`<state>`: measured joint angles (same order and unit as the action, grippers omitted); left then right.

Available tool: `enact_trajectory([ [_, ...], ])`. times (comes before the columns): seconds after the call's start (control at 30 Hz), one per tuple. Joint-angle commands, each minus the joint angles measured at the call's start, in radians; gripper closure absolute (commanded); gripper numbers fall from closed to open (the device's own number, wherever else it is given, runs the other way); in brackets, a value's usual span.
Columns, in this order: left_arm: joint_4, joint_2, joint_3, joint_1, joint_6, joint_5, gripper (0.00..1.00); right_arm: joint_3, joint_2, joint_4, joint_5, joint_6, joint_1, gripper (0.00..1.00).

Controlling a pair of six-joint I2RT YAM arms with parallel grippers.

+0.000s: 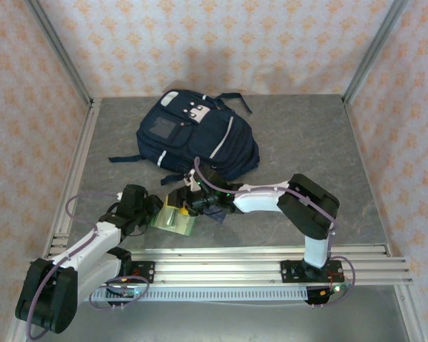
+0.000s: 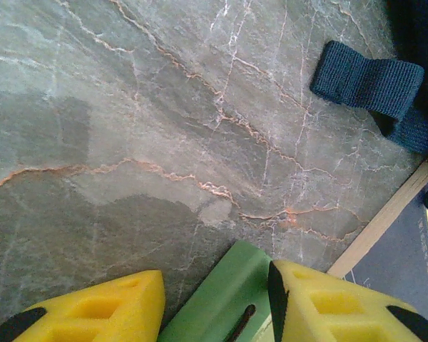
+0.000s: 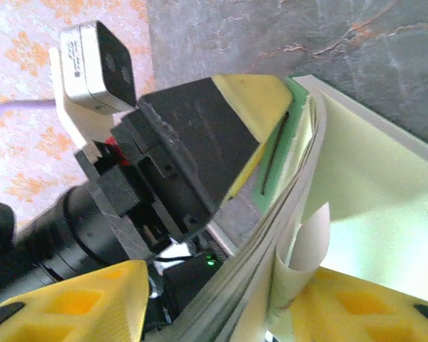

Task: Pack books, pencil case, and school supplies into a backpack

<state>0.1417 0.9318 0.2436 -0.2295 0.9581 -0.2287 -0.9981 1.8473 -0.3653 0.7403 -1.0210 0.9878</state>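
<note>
Near the table's (image 1: pixel 307 142) front edge, just before the backpack (image 1: pixel 200 135), the left gripper (image 2: pixel 215 285) is clamping the green-edged packet (image 1: pixel 177 223) while the right gripper (image 3: pixel 221 299) is straddling its curling pale sheets, grip unclear.

Top view high over table (image 1: pixel 307 142), wrist views close, sharing green-edged packet (image 2: pixel 221 299)
</note>
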Motion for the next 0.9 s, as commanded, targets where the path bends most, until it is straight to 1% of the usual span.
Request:
enact_trajectory([
  [0.0, 0.045, 0.006, -0.012, -0.006, -0.029, 0.026, 0.56, 0.025, -0.026, 0.05, -0.021, 0.04, 0.008, 0.54],
  [0.13, 0.061, -0.006, -0.01, -0.007, -0.036, 0.029, 0.56, 0.014, -0.023, 0.093, -0.03, 0.063, 0.007, 0.64],
  [0.3, 0.086, -0.032, -0.007, -0.006, -0.039, 0.034, 0.56, -0.008, -0.05, 0.206, -0.064, 0.123, 0.006, 0.71],
  [0.4, 0.111, -0.051, 0.003, -0.006, -0.049, 0.04, 0.56, -0.021, -0.086, 0.27, -0.083, 0.157, 0.008, 0.77],
  [0.5, 0.165, -0.081, 0.03, -0.007, -0.06, 0.039, 0.55, -0.043, -0.121, 0.317, -0.09, 0.189, 0.007, 0.83],
  [0.53, 0.189, -0.1, 0.042, -0.005, -0.065, 0.036, 0.54, -0.051, -0.134, 0.327, -0.087, 0.2, 0.008, 0.85],
  [0.67, 0.3, -0.212, 0.101, -0.006, -0.065, 0.032, 0.41, -0.066, -0.17, 0.326, -0.069, 0.213, -0.001, 0.96],
  [0.7, 0.324, -0.238, 0.112, -0.007, -0.06, 0.036, 0.39, -0.065, -0.173, 0.317, -0.064, 0.21, -0.004, 0.97],
  [0.8, 0.385, -0.315, 0.146, -0.006, -0.045, 0.04, 0.37, -0.061, -0.178, 0.296, -0.047, 0.193, -0.02, 1.0],
  [0.87, 0.417, -0.344, 0.173, -0.006, -0.043, 0.036, 0.34, -0.06, -0.192, 0.288, -0.034, 0.188, -0.032, 1.0],
])
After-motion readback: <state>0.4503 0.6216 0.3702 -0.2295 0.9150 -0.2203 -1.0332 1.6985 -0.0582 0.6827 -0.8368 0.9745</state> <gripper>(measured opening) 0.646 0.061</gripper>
